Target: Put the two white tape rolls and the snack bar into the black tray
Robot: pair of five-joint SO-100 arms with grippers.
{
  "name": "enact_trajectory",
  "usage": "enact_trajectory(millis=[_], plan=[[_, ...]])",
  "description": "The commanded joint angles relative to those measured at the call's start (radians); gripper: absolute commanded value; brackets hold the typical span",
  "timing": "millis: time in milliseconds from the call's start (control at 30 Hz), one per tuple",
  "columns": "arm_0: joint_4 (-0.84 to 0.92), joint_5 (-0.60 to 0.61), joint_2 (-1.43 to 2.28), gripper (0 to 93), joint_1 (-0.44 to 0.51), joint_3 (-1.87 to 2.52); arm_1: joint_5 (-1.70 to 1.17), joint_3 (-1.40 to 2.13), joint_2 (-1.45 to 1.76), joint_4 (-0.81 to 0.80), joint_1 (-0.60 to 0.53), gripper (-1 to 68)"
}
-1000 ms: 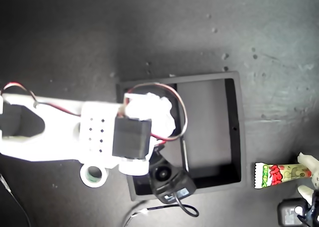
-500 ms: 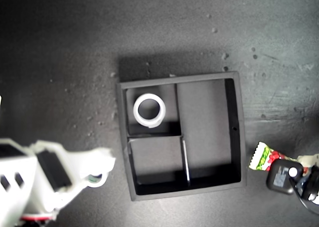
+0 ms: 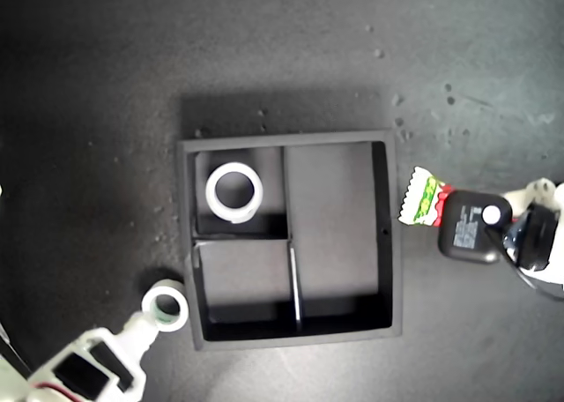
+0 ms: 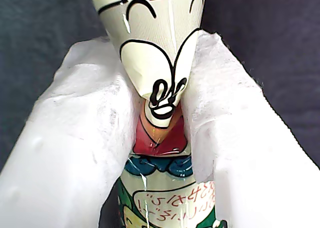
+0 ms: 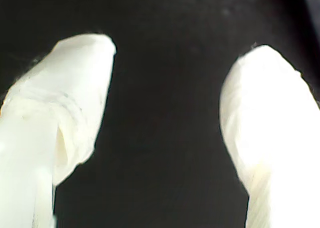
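The black tray (image 3: 288,241) sits in the middle of the dark table (image 3: 106,85), and the wider white tape roll (image 3: 234,192) lies flat in one of its two small square compartments, the one nearer the exterior view's top left. The other small compartment and the long one hold nothing. The smaller tape roll (image 3: 166,306), with its greenish core, rests on the table just outside the tray's corner at the exterior view's lower left. My second gripper (image 5: 165,123) stands spread apart over a dark surface with nothing between its white fingers (image 5: 75,103). My first gripper (image 4: 160,133) is clamped on the snack bar (image 4: 159,73), whose crimped end (image 3: 420,197) pokes out just beside the tray's edge on the exterior view's right.
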Motion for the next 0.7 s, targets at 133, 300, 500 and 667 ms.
enact_trajectory(millis=[133, 300, 500, 667], plan=[[-0.123, -0.051, 0.095, 16.9, 0.055, 0.130, -0.540, -0.281, 0.015, 0.051, 0.170, -0.6], [-0.314, -0.055, 0.156, 16.9, 0.051, 0.321, -0.979, -0.394, 0.009, -0.044, 0.161, -0.6], [-0.492, -0.034, 0.141, 17.1, 0.020, 0.436, -1.304, -0.396, -0.005, -0.210, 0.080, -0.6], [-0.568, -0.044, 0.107, 17.1, 0.023, 0.469, -1.522, -0.400, -0.083, -0.391, 0.037, -0.5]])
